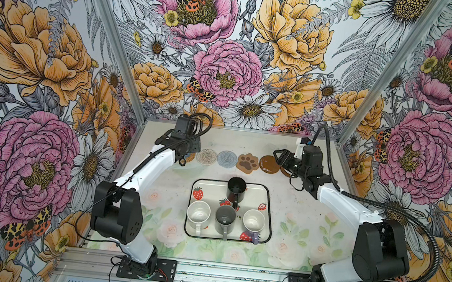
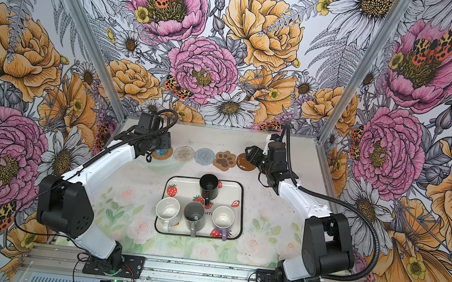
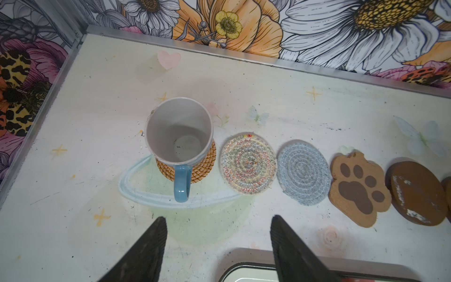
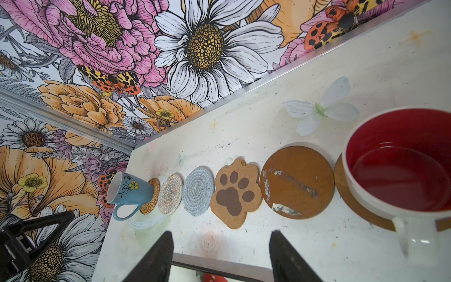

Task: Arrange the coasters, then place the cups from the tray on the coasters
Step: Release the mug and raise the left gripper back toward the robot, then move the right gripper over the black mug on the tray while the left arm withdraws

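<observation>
Several coasters lie in a row along the back of the table. A light blue cup (image 3: 179,136) stands on the tan rattan coaster (image 3: 203,171), with my left gripper (image 3: 219,218) open and empty just in front of it. Beside that come the whitish woven (image 3: 247,162), grey-blue (image 3: 303,172), paw-shaped (image 3: 358,193) and brown disc (image 3: 417,193) coasters. A white cup with a red interior (image 4: 400,166) stands on the last brown disc (image 4: 351,195). My right gripper (image 4: 222,232) is open and empty near it. The tray (image 1: 256,197) holds black (image 1: 236,190), white (image 1: 198,214), grey (image 1: 225,218) and lavender (image 1: 253,221) cups.
Floral walls with metal frame posts close in the table at the back and on both sides. Both arms reach toward the back corners, the left arm (image 1: 158,166) and the right arm (image 1: 337,197). The tray's far edge (image 4: 219,267) lies in front of the coaster row.
</observation>
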### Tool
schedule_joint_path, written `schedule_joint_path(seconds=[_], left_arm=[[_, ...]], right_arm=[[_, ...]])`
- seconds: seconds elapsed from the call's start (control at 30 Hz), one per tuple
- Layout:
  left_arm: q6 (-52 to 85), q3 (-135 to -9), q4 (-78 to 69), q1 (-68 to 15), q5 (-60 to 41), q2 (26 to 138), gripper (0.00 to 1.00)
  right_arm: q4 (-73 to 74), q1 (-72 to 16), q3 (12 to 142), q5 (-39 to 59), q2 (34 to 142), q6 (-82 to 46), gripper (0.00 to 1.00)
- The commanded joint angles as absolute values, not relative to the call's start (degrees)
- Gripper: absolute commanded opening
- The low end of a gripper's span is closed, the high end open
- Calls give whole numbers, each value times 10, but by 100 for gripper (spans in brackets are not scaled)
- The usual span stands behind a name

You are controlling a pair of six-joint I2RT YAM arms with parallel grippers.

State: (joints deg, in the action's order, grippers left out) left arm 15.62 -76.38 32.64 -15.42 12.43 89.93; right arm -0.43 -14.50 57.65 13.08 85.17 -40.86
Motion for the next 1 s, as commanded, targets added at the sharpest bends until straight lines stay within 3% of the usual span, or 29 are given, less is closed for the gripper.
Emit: schedule_joint_path(seconds=[0.0,0.57,0.97], left_arm=[[176,-734,269,-176,143,847,72],[242,-517,88,-257,64,675,82],[234,-477,54,-279,69,640,84]], right_arm=[[-30,-158,617,118,829,-390,65],[-200,-210,664,78,778,-298,67],[-298,-296,673,26,776,-268,67]])
